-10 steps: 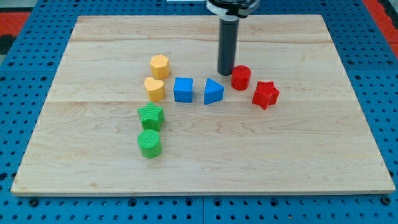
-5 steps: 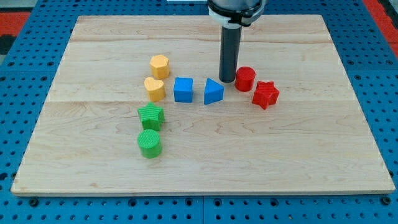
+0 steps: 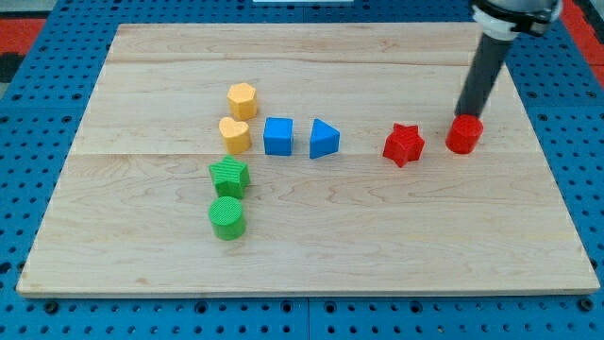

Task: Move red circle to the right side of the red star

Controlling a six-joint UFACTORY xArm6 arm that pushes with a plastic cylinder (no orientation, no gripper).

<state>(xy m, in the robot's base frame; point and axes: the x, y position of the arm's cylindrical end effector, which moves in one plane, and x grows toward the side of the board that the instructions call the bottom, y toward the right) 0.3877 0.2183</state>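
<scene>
My tip (image 3: 466, 115) rests just above the red circle (image 3: 462, 134), touching its far edge (no hand fitted, so no grip), which sits to the view's right of the red star (image 3: 403, 144), apparently as required.

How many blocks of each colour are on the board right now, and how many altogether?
Red: 2, star, circle
Blue: 2, cube, triangle
Yellow: 2, hexagon, heart
Green: 2, star, circle
Total: 8

Wooden board (image 3: 311, 236) on blue pegboard (image 3: 38, 57).
</scene>
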